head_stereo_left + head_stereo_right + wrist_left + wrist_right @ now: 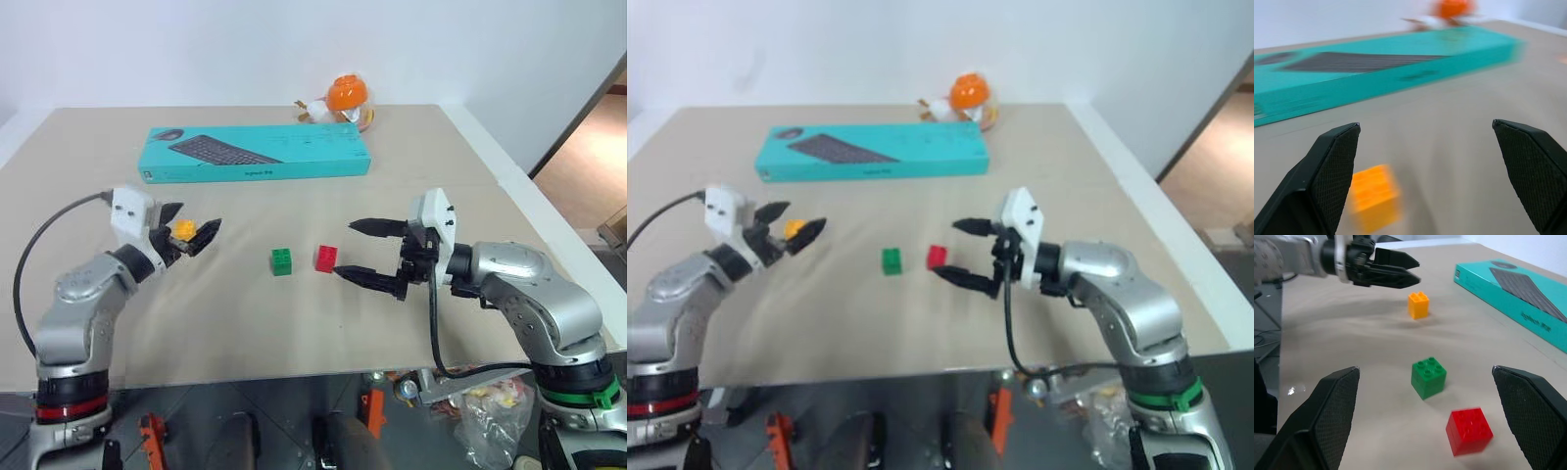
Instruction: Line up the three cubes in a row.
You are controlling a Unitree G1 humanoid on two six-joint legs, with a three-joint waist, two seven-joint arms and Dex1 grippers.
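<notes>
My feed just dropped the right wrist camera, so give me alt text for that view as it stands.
Between the open right gripper fingers, three cubes sit apart on the tan table: red cube nearest, green cube next, orange cube farthest. The left gripper hovers just beyond the orange cube, and a teal keyboard box lies to one side.

Both arms are cased in rounded silver-grey shells with black joints. The left arm (83, 304) carries a red ring near the lower left of the frame; the right arm (534, 294) has a green ring at lower right. White blocks sit at each wrist, black cables loop from them, and the tapered black fingers (1334, 406) have knurled pads.
</notes>
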